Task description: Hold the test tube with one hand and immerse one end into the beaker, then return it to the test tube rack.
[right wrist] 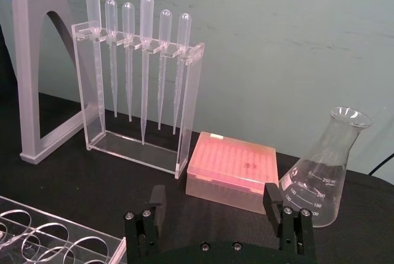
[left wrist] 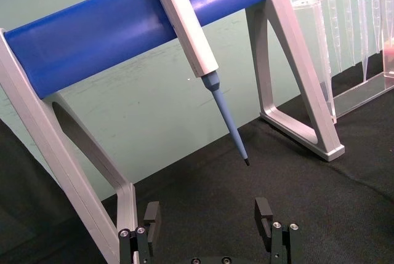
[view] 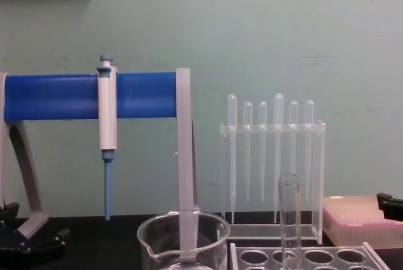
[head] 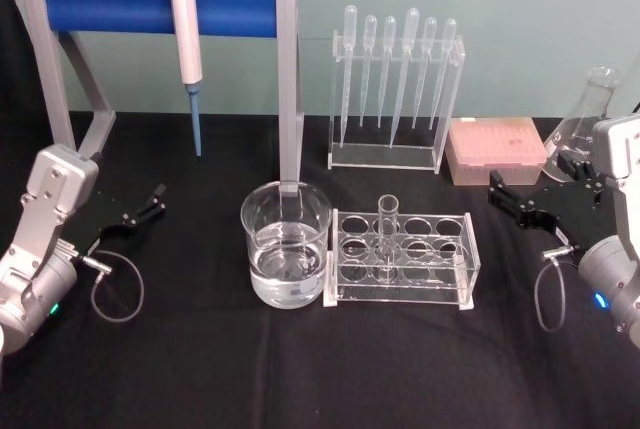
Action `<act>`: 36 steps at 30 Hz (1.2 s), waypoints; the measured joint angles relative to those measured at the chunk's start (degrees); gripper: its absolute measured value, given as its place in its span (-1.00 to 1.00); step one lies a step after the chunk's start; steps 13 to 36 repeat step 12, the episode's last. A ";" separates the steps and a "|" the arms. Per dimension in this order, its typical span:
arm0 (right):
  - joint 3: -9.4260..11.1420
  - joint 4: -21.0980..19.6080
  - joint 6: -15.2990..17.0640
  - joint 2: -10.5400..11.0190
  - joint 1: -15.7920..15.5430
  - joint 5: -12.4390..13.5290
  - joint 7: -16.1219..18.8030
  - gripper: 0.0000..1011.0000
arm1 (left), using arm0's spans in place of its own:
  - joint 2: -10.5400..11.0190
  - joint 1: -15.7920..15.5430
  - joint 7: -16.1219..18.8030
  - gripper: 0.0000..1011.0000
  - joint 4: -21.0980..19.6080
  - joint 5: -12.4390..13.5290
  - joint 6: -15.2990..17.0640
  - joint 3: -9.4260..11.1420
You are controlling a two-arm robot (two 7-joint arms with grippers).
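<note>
Upright within rack (head: pixel 403 257), test tube (head: pixel 387 233)

The only writing that can be read is on the conical glass flask (right wrist: pixel 324 175) standing on the bench beside the pink box. In the right wrist view its side carries a white printed scale with the marking "250 ml" near the top, then "200", "150" and "100" stepping down toward the base. The tall dropper (right wrist: pixel 93 42) at the end of the clear stand has faint graduation lines along its stem, but no figures on it can be made out. No brand names or signs can be read anywhere else.
</note>
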 joint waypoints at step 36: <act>0.00 -0.03 -0.03 0.00 0.00 0.01 -0.07 0.98 | 0.00 0.00 0.00 0.98 0.00 0.00 0.00 0.00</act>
